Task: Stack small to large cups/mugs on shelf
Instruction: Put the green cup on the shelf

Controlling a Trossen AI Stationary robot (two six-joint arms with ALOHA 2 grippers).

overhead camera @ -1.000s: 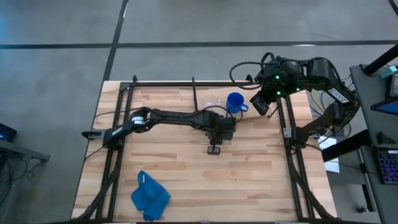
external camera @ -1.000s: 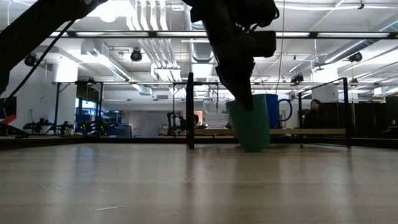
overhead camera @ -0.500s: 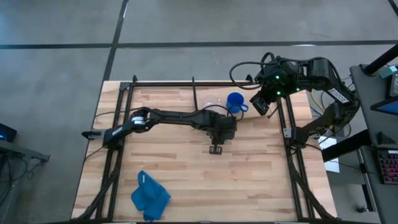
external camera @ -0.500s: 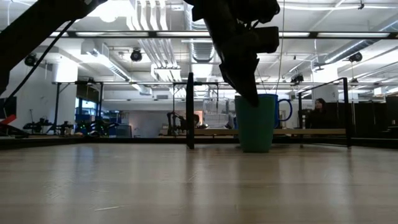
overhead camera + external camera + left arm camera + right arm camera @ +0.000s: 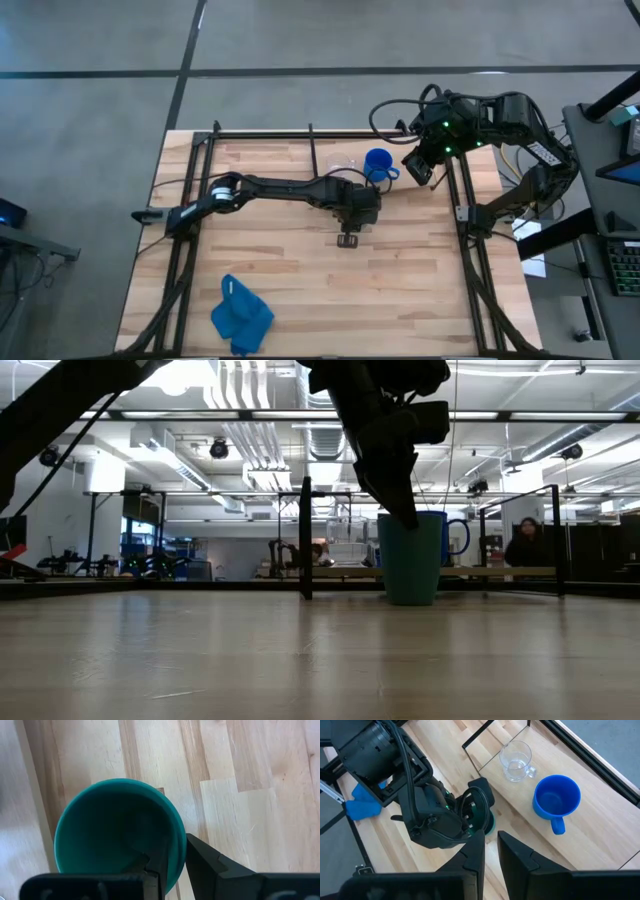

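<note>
Dark green and handleless, the cup (image 5: 117,832) stands upright on the striped butcher-block bench (image 5: 300,270), just in front of the pale light-wood shelf board (image 5: 600,827) edged with thin black rods. The left pincer (image 5: 172,857) pinches the green cup's rim, one finger inside the cup and one outside the wall; in the low view its dark arm comes down onto the cup (image 5: 410,557). On the shelf, the bright blue mug with a side handle (image 5: 556,800) stands upright beside the small clear glass cup (image 5: 516,760), the two near but apart. The right pincer (image 5: 490,851) hangs above the shelf's right end, its fingers slightly parted and holding nothing. A crumpled blue cloth (image 5: 241,315) lies near the bench's front left corner.
</note>
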